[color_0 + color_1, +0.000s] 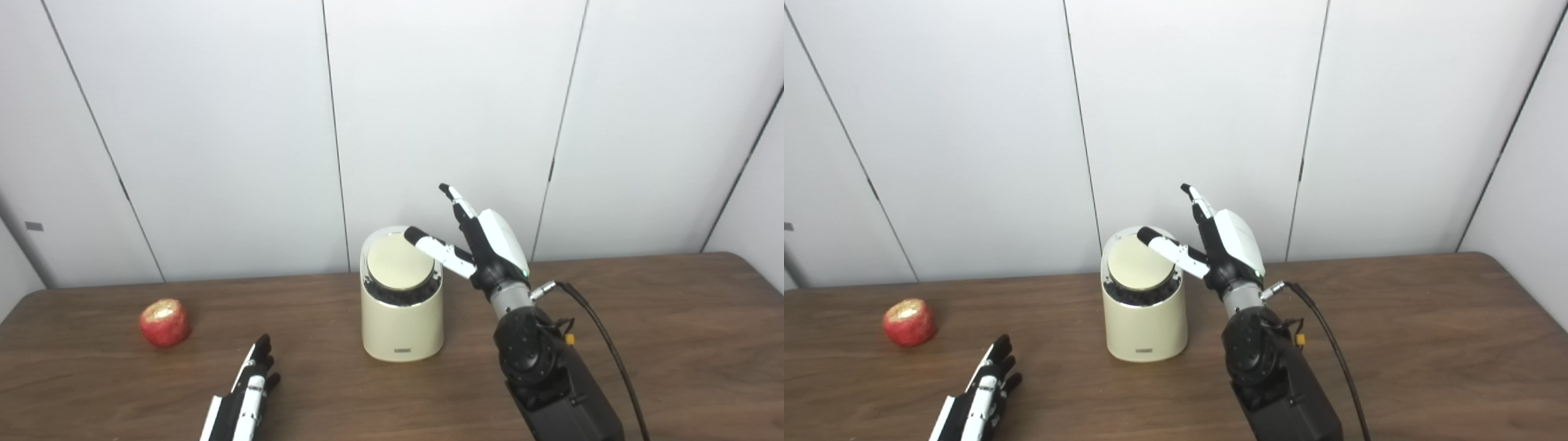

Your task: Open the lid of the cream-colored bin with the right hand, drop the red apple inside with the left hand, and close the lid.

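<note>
**Right hand reaching for the bin lid**

The right hand [484, 248], fingers spread and holding nothing, is extending a finger over the round lid [399, 262] of the cream-colored bin [402, 321] at frame center. Lid-opening appears underway; pressing down seems next. The left hand [248, 389] is resting open at lower left, near the red apple [164, 322].

Cream bin [401, 321], red apple [164, 322], dark brown wood-grain table [674, 343].
</note>
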Controlling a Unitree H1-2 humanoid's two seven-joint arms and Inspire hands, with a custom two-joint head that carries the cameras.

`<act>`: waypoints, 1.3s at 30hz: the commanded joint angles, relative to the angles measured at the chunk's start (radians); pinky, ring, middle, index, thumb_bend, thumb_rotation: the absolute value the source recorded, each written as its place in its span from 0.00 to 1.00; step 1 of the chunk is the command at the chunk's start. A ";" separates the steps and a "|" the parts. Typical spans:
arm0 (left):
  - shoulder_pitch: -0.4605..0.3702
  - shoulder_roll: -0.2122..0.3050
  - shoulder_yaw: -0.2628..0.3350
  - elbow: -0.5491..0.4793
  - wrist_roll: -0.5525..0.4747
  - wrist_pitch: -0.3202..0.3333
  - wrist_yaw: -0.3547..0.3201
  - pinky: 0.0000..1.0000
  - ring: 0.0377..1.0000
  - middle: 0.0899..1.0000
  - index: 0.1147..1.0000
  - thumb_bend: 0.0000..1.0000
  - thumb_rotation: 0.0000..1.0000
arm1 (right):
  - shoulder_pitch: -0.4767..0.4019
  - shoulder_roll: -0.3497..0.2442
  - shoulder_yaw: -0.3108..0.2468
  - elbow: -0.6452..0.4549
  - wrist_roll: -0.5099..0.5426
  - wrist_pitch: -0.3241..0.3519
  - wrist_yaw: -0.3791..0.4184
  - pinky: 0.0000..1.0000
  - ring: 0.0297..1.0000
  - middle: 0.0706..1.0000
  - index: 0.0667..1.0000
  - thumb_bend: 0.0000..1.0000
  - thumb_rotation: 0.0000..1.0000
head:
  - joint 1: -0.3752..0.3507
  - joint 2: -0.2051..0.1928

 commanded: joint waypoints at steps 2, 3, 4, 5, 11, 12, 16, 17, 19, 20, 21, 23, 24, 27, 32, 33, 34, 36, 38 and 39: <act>-0.008 0.006 -0.003 0.002 0.004 0.005 -0.005 1.00 1.00 1.00 1.00 0.24 0.90 | -0.017 -0.012 -0.014 -0.057 0.003 -0.035 -0.010 0.83 0.93 0.96 0.96 0.91 1.00 | -0.002 0.001; -0.008 0.006 -0.003 0.000 0.005 0.007 -0.005 1.00 1.00 1.00 1.00 0.24 0.90 | -0.013 -0.014 -0.015 -0.065 0.003 -0.037 -0.012 0.84 0.93 0.96 0.96 0.93 1.00 | -0.002 0.001; -0.008 0.006 -0.003 -0.002 0.004 0.009 -0.005 1.00 1.00 1.00 1.00 0.23 0.90 | -0.007 -0.016 -0.015 -0.078 0.001 -0.040 -0.015 0.84 0.93 0.96 0.96 0.94 1.00 | -0.002 0.001; -0.007 0.007 -0.003 -0.003 0.003 0.010 -0.006 1.00 1.00 1.00 1.00 0.23 0.90 | 0.002 -0.016 -0.017 -0.095 -0.001 -0.044 -0.019 0.84 0.93 0.96 0.95 0.95 1.00 | -0.002 0.001; -0.009 0.011 -0.003 -0.007 0.005 0.018 -0.006 1.00 1.00 1.00 1.00 0.24 0.91 | 0.073 0.000 -0.046 -0.202 0.031 -0.053 -0.027 0.81 0.92 0.97 0.95 0.97 1.00 | -0.005 -0.001; -0.010 0.011 -0.002 -0.007 0.004 0.018 -0.006 1.00 1.00 1.00 1.00 0.24 0.91 | 0.082 0.002 -0.051 -0.212 0.038 -0.055 -0.026 0.82 0.92 0.98 0.95 0.97 1.00 | -0.005 -0.001; -0.011 0.012 -0.002 -0.001 0.007 0.017 -0.005 1.00 1.00 1.00 1.00 0.24 0.91 | 0.119 -0.004 -0.052 -0.218 0.035 -0.076 -0.030 0.83 0.93 0.98 0.96 0.95 0.98 | -0.003 -0.004; -0.011 0.011 -0.003 0.000 0.008 0.015 -0.005 1.00 1.00 1.00 1.00 0.25 0.91 | 0.126 -0.005 -0.052 -0.217 0.035 -0.081 -0.032 0.83 0.93 0.98 0.96 0.95 0.97 | -0.003 -0.005; -0.012 0.011 -0.003 0.005 0.006 0.010 -0.007 1.00 1.00 1.00 1.00 0.26 0.89 | 0.140 -0.006 -0.055 -0.216 0.042 -0.091 -0.034 0.84 0.93 0.98 0.96 0.95 0.97 | -0.001 -0.006; -0.013 0.011 -0.003 0.006 0.006 0.009 -0.007 1.00 1.00 1.00 1.00 0.26 0.88 | 0.147 -0.006 -0.056 -0.216 0.045 -0.095 -0.036 0.84 0.93 0.98 0.96 0.95 0.97 | -0.001 -0.006; -0.013 0.011 -0.004 0.006 0.006 0.009 -0.007 1.00 1.00 1.00 1.00 0.26 0.88 | 0.153 -0.005 -0.058 -0.218 0.047 -0.100 -0.037 0.84 0.92 0.97 0.96 0.95 0.97 | 0.000 -0.005; -0.012 0.011 -0.004 0.003 0.007 0.010 -0.007 1.00 1.00 1.00 1.00 0.25 0.88 | 0.171 -0.005 -0.062 -0.221 0.061 -0.117 -0.039 0.83 0.91 0.96 0.96 0.95 0.98 | 0.001 -0.004; -0.012 0.011 -0.004 0.002 0.007 0.011 -0.007 1.00 1.00 1.00 1.00 0.25 0.88 | 0.178 -0.004 -0.064 -0.221 0.067 -0.126 -0.039 0.83 0.92 0.96 0.96 0.95 0.98 | 0.001 -0.004; -0.010 0.013 -0.002 0.002 0.007 0.008 -0.007 1.00 1.00 1.00 1.00 0.24 0.88 | 0.226 -0.001 -0.069 -0.204 0.086 -0.195 -0.065 0.84 0.92 0.96 0.95 0.95 0.96 | 0.001 -0.003; -0.008 0.012 0.002 -0.006 0.003 0.011 -0.005 1.00 1.00 1.00 1.00 0.25 0.87 | 0.335 -0.018 -0.079 -0.157 0.121 -0.382 -0.122 0.85 0.92 0.95 0.95 0.91 0.90 | 0.001 -0.002; -0.008 0.012 0.002 -0.007 0.002 0.010 -0.006 1.00 1.00 1.00 1.00 0.24 0.87 | 0.348 -0.018 -0.082 -0.152 0.126 -0.405 -0.127 0.85 0.92 0.95 0.94 0.90 0.89 | 0.001 -0.002; -0.007 0.013 0.003 -0.008 0.000 0.009 -0.007 1.00 1.00 1.00 1.00 0.24 0.87 | 0.364 -0.018 -0.084 -0.151 0.133 -0.426 -0.131 0.85 0.92 0.95 0.94 0.89 0.89 | 0.001 0.000; -0.006 0.015 0.006 -0.007 -0.003 0.005 -0.008 1.00 1.00 1.00 1.00 0.23 0.88 | 0.403 -0.008 -0.095 -0.143 0.155 -0.468 -0.147 0.86 0.92 0.93 0.92 0.81 0.85 | -0.001 0.002; -0.005 0.017 0.008 -0.006 -0.004 -0.001 -0.009 1.00 1.00 1.00 1.00 0.23 0.88 | 0.437 0.004 -0.107 -0.129 0.159 -0.505 -0.174 0.83 0.90 0.91 0.88 0.66 0.80 | -0.004 0.002; -0.003 0.018 0.009 -0.008 -0.005 -0.001 -0.010 1.00 1.00 1.00 1.00 0.24 0.88 | 0.449 0.008 -0.109 -0.125 0.157 -0.517 -0.184 0.81 0.89 0.90 0.87 0.60 0.79 | -0.004 0.002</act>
